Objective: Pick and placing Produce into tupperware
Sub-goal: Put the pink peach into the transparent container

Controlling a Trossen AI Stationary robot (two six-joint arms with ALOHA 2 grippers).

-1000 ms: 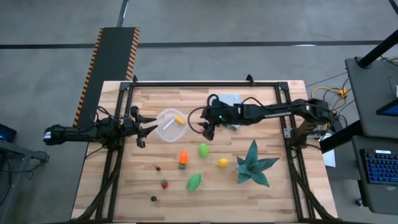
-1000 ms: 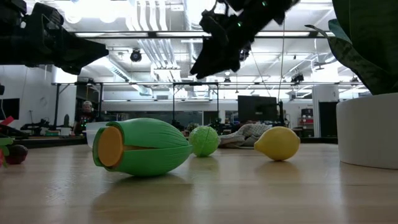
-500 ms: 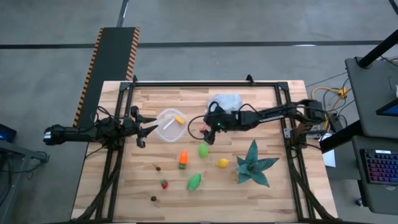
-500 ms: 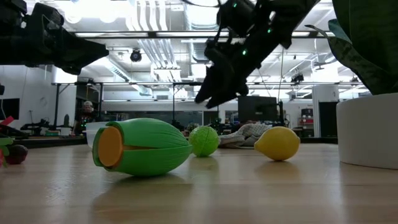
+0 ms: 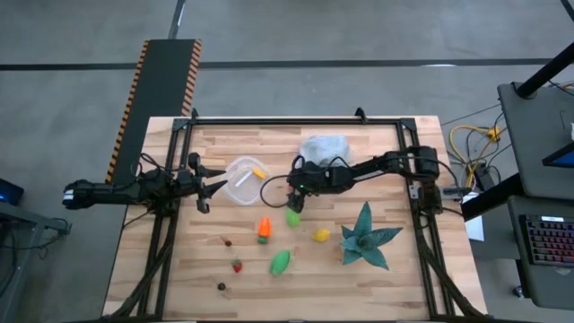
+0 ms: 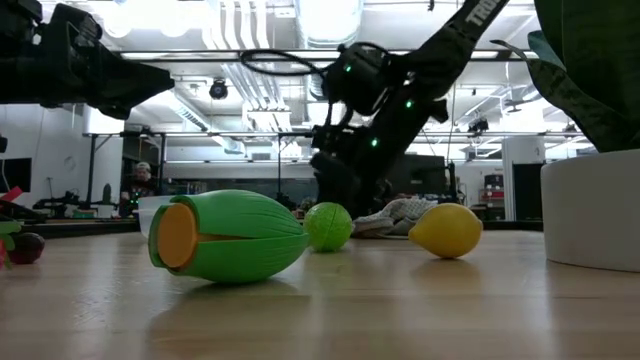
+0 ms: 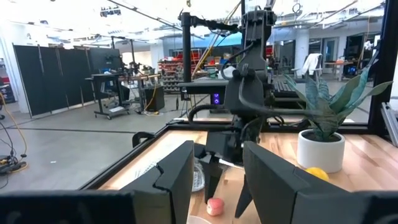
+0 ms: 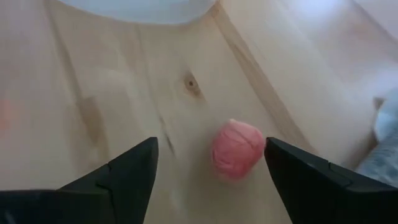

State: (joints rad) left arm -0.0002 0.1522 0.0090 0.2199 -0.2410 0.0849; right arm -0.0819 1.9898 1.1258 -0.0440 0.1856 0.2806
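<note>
The clear tupperware (image 5: 244, 180) stands left of the table's middle with a yellow piece (image 5: 258, 170) inside. My right gripper (image 5: 293, 204) is open and low over the table just right of it. Its fingers stand on either side of a small pink round piece (image 8: 237, 149) that lies on the wood, without touching it. A green ball (image 5: 292, 216), an orange carrot (image 5: 264, 229), a lemon (image 5: 321, 235), a green pod (image 5: 281, 262), a red berry (image 5: 237, 266) and dark brown bits (image 5: 228, 241) lie toward the near edge. My left gripper (image 5: 211, 185) waits open, left of the tupperware.
A teal spiky plant in a white pot (image 5: 366, 238) stands at the near right. The grey-blue cloth (image 5: 323, 147) lies behind the right arm, toward the far edge. In the low view the green pod (image 6: 228, 237), green ball (image 6: 328, 226) and lemon (image 6: 446, 230) lie in a row.
My right gripper has come down toward the table and a little toward the near edge, ending low beside the green ball, with its arm drawn in lower over the cloth. It has stayed open. Nothing on the table has moved.
</note>
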